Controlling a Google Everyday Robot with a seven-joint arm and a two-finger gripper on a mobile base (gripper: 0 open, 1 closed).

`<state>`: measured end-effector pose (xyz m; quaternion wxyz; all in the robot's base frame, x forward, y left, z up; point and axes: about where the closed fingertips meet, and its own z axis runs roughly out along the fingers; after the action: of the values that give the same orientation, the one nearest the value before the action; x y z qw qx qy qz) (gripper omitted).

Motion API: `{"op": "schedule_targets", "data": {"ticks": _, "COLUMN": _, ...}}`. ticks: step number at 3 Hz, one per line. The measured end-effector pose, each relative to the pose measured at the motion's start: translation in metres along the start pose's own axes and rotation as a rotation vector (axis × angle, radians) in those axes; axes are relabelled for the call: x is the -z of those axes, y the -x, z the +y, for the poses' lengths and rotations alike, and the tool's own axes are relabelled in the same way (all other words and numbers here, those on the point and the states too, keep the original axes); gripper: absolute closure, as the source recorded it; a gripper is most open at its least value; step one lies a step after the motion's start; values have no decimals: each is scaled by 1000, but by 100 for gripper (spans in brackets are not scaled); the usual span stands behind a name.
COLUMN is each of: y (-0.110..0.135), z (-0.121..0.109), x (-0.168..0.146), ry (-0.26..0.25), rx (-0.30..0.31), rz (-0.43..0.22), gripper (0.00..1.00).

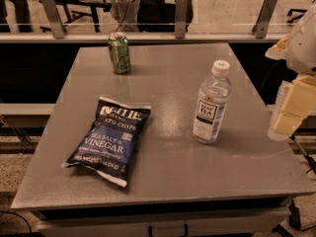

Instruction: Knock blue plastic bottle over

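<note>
The blue plastic bottle (212, 102) stands upright on the right half of the grey table (168, 167). It is clear and faintly bluish, with a white screw cap and a white label with dark print. My gripper (292, 110) is at the right edge of the view, off the table's right side, to the right of the bottle and apart from it. Only pale, blocky parts of it show.
A green soda can (119, 53) stands upright at the table's far left. A blue chip bag (111, 138) lies flat on the left front part. A glass railing with metal posts (180, 15) runs behind the table.
</note>
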<state>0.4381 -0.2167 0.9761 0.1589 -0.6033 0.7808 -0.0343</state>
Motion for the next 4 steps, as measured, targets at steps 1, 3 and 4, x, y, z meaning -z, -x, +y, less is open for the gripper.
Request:
{"op": "schedule_targets", "data": {"ticks": 1, "y": 0, "z": 0, "x": 0, "ry": 0, "rx": 0, "rz": 0, "gripper": 0}}
{"op": "schedule_targets", "data": {"ticks": 3, "y": 12, "z": -12, "x": -18, "ry": -21, "rx": -28, "rz": -93, "gripper": 0}}
{"op": "schedule_targets", "data": {"ticks": 4, "y": 22, "z": -13, "x": -27, "ry": 4, "rx": -66, "rz": -185, "gripper": 0}}
